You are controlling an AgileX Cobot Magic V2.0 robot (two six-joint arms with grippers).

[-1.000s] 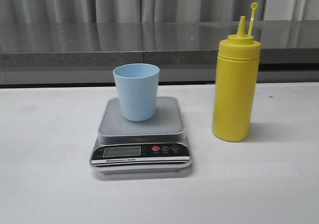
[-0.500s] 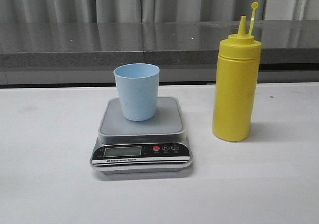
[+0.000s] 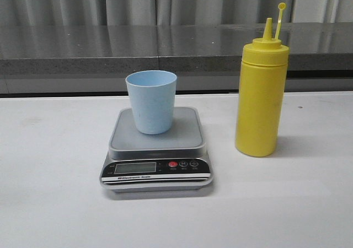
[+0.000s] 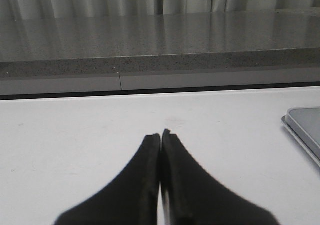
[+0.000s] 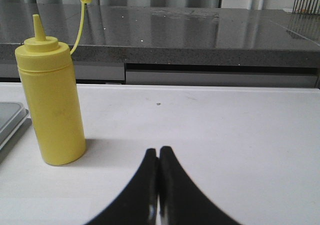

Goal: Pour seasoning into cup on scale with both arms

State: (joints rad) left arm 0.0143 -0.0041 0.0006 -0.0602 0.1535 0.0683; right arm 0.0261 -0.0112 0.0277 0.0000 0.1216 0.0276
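Observation:
The pale blue cup stands upright on the platform of the silver-grey scale at the table's middle. The yellow seasoning bottle stands upright to the scale's right, its tethered cap off the nozzle; it also shows in the right wrist view. Neither arm shows in the front view. My left gripper is shut and empty over bare table, with a corner of the scale off to one side. My right gripper is shut and empty, clear of the bottle.
The white table ends at the back against a dark grey stone ledge with grey curtains behind it. A wire rack sits far off on the ledge in the right wrist view.

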